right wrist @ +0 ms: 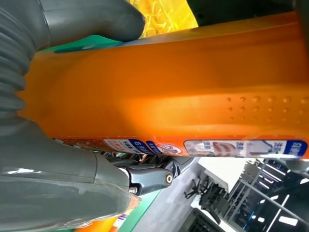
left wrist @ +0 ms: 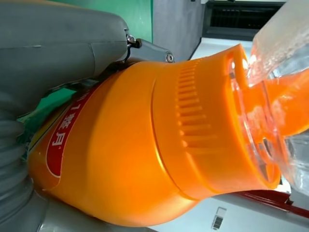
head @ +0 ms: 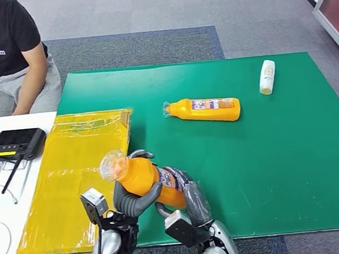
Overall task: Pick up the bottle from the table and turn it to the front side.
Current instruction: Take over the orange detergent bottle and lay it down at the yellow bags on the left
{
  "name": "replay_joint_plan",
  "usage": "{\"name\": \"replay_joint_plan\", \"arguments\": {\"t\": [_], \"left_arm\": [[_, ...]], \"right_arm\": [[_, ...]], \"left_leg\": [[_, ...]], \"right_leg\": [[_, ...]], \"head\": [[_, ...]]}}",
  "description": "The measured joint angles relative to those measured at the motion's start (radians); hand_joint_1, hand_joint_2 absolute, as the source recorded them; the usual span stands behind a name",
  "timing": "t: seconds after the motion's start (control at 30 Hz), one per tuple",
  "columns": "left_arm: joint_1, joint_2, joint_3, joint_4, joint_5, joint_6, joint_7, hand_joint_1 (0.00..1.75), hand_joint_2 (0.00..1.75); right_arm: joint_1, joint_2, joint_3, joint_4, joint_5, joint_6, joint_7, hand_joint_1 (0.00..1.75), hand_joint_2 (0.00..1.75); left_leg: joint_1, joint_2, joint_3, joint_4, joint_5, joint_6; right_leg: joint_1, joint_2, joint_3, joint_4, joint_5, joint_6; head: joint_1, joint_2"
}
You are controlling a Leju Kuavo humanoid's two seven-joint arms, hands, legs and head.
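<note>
An orange bottle (head: 142, 176) with a clear cap is held off the green mat near its front edge, tilted with the cap up and to the left. My left hand (head: 131, 200) grips its neck end from below, thumb wrapped over the body. My right hand (head: 189, 196) holds its lower body, fingers around the label. The left wrist view has the bottle's shoulder (left wrist: 120, 145) and ribbed collar close up. In the right wrist view the bottle's side (right wrist: 175, 82) lies between the thumb and the fingers (right wrist: 149, 176).
A second orange bottle (head: 204, 109) lies on its side mid-mat, and a small white bottle (head: 266, 77) at the far right. A flat box wrapped in yellow tape (head: 73, 171) lies on the left, beside a black device (head: 13, 143) on a white table. A person (head: 9, 55) sits at the far left.
</note>
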Motion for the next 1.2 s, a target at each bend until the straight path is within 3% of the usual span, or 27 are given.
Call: {"name": "replay_joint_plan", "arguments": {"t": [0.13,0.17,0.2,0.27,0.3,0.37,0.57,0.73,0.93,1.2], "left_arm": [[-0.006,0.001,-0.001,-0.001,-0.010,0.000,-0.011,1.75,1.75],[-0.007,0.001,-0.001,-0.002,-0.013,0.001,-0.014,1.75,1.75],[-0.008,0.001,-0.002,-0.002,-0.014,0.001,-0.014,1.75,1.75],[-0.010,0.001,-0.002,-0.003,-0.018,0.003,-0.015,1.75,1.75],[-0.010,0.001,-0.002,-0.003,-0.020,0.005,-0.015,1.75,1.75],[-0.011,0.001,-0.002,-0.005,-0.024,0.015,-0.015,1.75,1.75],[-0.004,0.003,0.004,-0.007,-0.082,0.090,-0.006,1.75,1.75],[-0.004,0.033,0.006,-0.011,-0.254,0.166,0.034,1.75,1.75],[0.004,0.105,0.014,-0.035,-0.493,0.197,0.075,1.75,1.75],[0.012,0.228,0.048,-0.113,-0.674,0.140,0.160,1.75,1.75]], "right_arm": [[-0.001,0.000,0.007,0.000,0.005,-0.011,-0.003,1.75,1.75],[-0.001,0.000,0.008,0.000,0.007,-0.014,-0.003,1.62,1.75],[-0.001,0.000,0.009,0.000,0.008,-0.016,-0.004,1.33,1.75],[-0.001,0.000,0.012,0.000,0.009,-0.019,-0.004,0.52,1.75],[-0.001,0.000,0.013,0.000,0.010,-0.020,-0.004,0.21,1.75],[-0.001,0.000,0.014,0.000,0.013,-0.027,-0.007,0.00,1.75],[-0.001,0.000,0.016,0.000,0.000,-0.057,-0.013,0.00,1.75],[0.004,0.000,0.009,0.000,-0.012,-0.060,-0.014,0.00,1.75],[0.020,0.000,-0.006,0.004,-0.022,-0.050,-0.022,0.00,1.75],[0.036,0.006,-0.032,0.019,-0.035,-0.031,-0.031,0.00,1.75]], "left_leg": [[0.000,0.000,0.000,0.000,0.000,0.000],[0.000,0.000,0.000,0.000,0.000,0.000],[0.000,0.000,0.000,0.000,0.000,0.000],[0.000,0.000,0.000,0.000,0.000,0.000],[0.000,0.000,0.000,0.000,0.000,0.000],[0.000,0.000,0.000,0.000,0.000,0.000],[0.000,0.000,0.000,0.000,0.000,0.000],[0.000,0.000,0.000,0.000,0.000,0.000],[0.000,0.000,0.000,0.000,0.000,0.000],[0.001,0.000,0.000,0.000,0.000,0.000]], "right_leg": [[0.000,0.000,0.000,0.000,0.000,0.000],[0.000,0.000,0.000,0.000,0.000,0.000],[0.000,0.000,0.000,0.000,0.000,0.000],[0.000,0.000,0.000,0.000,0.000,0.000],[0.000,0.000,0.000,0.000,0.000,0.000],[0.000,0.000,0.000,0.000,0.000,0.000],[0.000,0.000,0.000,0.000,0.000,0.000],[0.000,0.000,0.000,0.000,0.000,0.000],[0.000,0.000,0.000,0.000,0.000,0.000],[0.000,0.000,0.000,0.001,0.000,-0.001]], "head": [[0.000,0.000],[0.000,0.000],[0.000,0.000],[0.000,0.000],[0.000,0.000],[0.000,0.000],[0.000,0.000],[0.000,0.000],[0.000,0.000],[0.000,0.000]]}}
